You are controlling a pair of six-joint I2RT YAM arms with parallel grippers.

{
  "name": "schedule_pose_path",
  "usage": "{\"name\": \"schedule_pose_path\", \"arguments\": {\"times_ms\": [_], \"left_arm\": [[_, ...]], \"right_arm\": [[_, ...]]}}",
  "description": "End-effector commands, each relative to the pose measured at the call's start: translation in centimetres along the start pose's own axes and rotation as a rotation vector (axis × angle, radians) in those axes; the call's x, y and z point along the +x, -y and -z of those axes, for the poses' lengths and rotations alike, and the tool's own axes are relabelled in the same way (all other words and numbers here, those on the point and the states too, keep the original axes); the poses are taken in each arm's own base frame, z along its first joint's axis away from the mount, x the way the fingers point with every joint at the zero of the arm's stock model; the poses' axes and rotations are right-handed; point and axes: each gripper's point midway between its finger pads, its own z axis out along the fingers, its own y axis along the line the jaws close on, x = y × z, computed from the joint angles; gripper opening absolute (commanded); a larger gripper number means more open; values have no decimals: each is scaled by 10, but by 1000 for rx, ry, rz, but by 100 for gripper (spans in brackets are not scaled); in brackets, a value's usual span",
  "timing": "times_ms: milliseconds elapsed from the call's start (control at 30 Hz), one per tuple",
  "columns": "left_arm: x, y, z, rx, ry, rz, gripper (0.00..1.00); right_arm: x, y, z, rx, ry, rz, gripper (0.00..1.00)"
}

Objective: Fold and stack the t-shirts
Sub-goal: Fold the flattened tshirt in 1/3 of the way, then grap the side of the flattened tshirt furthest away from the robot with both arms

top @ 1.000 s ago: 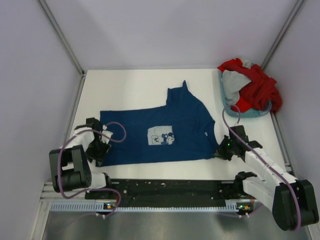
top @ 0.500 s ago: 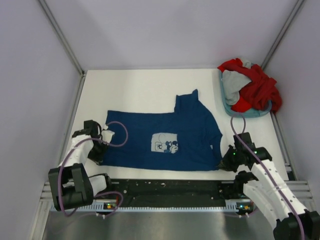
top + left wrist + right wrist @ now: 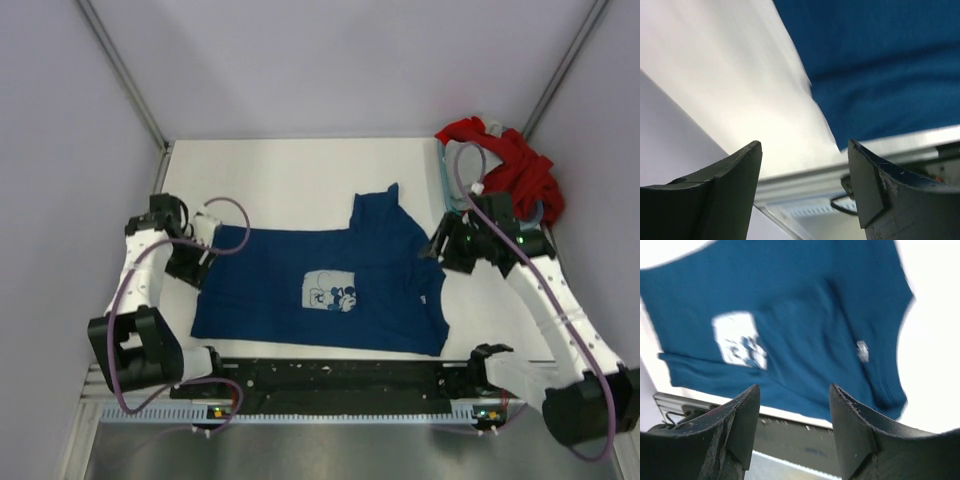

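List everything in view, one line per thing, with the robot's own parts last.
navy t-shirt: one, navy blue with a pale square print, spread flat on the middle of the table toward the near edge.
clothes heap: count cannot be told, mostly red, piled in the basket.
basket: one, light blue, far right corner of the table.
table: one, white, under everything.
rail: one, black, along the near edge between the arm bases.
left end effector: one, dark fingers, open and empty, by the shirt's left edge.
right end effector: one, dark fingers, open and empty, above the shirt's right side.
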Motion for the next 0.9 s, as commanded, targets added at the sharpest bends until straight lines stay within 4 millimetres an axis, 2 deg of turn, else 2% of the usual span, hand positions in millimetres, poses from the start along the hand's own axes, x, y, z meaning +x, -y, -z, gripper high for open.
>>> {"name": "schedule_pose_path", "arguments": {"times_ms": [0, 33, 133, 267, 333, 433, 500, 600, 733, 800, 867], "left_arm": [[-97, -34, 24, 40, 247, -1, 73], [-115, -37, 18, 82, 265, 11, 73], [-165, -48, 13, 168, 351, -24, 73], [-211, -75, -4, 178, 413, -172, 72], [-225, -91, -17, 141, 426, -253, 73], [-238, -99, -29, 123, 458, -414, 75], [-248, -94, -32, 146, 498, -473, 76], [-257, -84, -42, 170, 510, -527, 78], [-253, -72, -66, 253, 443, -567, 79], [-255, -72, -70, 284, 414, -572, 78], [-248, -70, -77, 326, 376, -580, 77]], "right_arm": [[-94, -87, -16, -240, 131, 294, 57], [-106, -91, -37, -223, 101, 316, 57], [-148, -114, -72, -237, 123, 368, 58], [-196, -122, -129, -176, 132, 416, 63], [-209, -127, -155, -167, 118, 424, 63], [-227, -129, -186, -150, 116, 414, 64], [-235, -123, -207, -113, 119, 408, 64], [-243, -118, -224, -83, 126, 425, 64], [-241, -118, -251, -109, 85, 426, 63], [-237, -118, -260, -126, 64, 411, 62], [-238, -118, -267, -132, 61, 398, 61]]}}
